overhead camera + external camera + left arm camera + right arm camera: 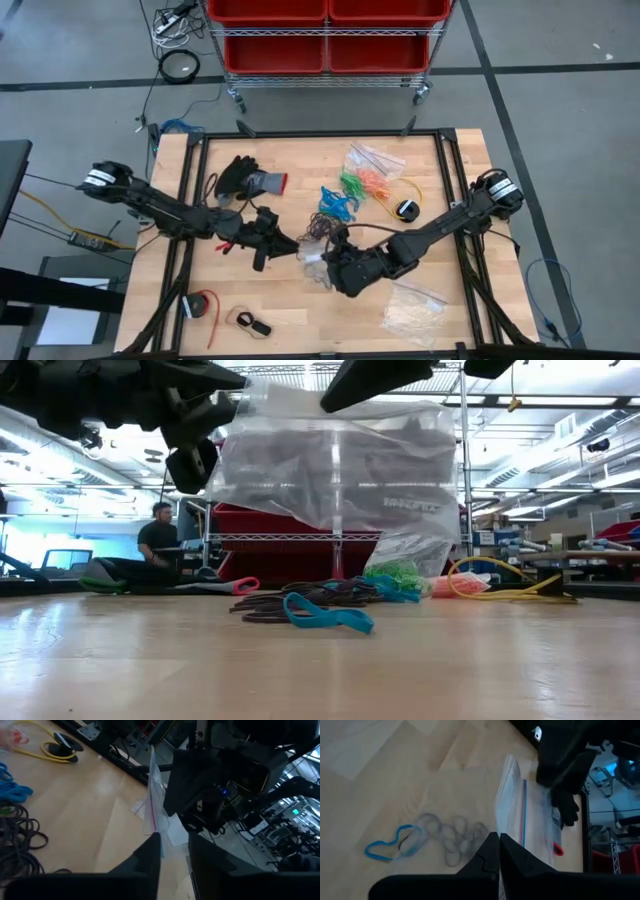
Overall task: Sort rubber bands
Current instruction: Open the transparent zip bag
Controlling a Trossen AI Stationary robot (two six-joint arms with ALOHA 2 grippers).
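The rubber bands [338,200] lie at the table's centre: a dark heap [300,600], blue loops [328,618] in front of it, and green [352,183] and orange [374,182] clusters toward the far side.

A clear zip bag [340,460] hangs in the air above the bands, between the two grippers. The right gripper [499,851] is closed on the bag's edge, its fingertips pressed together over the plastic. The left gripper [174,851] sits at the bag's opposite edge with a narrow gap between its fingers; the plastic passes into that gap, but whether it is pinched cannot be determined.

Surrounding items: a black glove [240,178] on the far left side of the table [290,310], a second clear bag [372,157] by the orange bands, a yellow cable [408,196] with a black round piece just right of it, a bag of whitish pieces [414,308] at the near right, and small items [205,305] at the near left.

The near centre strip of the table is bare wood. A black frame [320,134] borders the table edges. A red bin rack [326,36] stands beyond the far edge.
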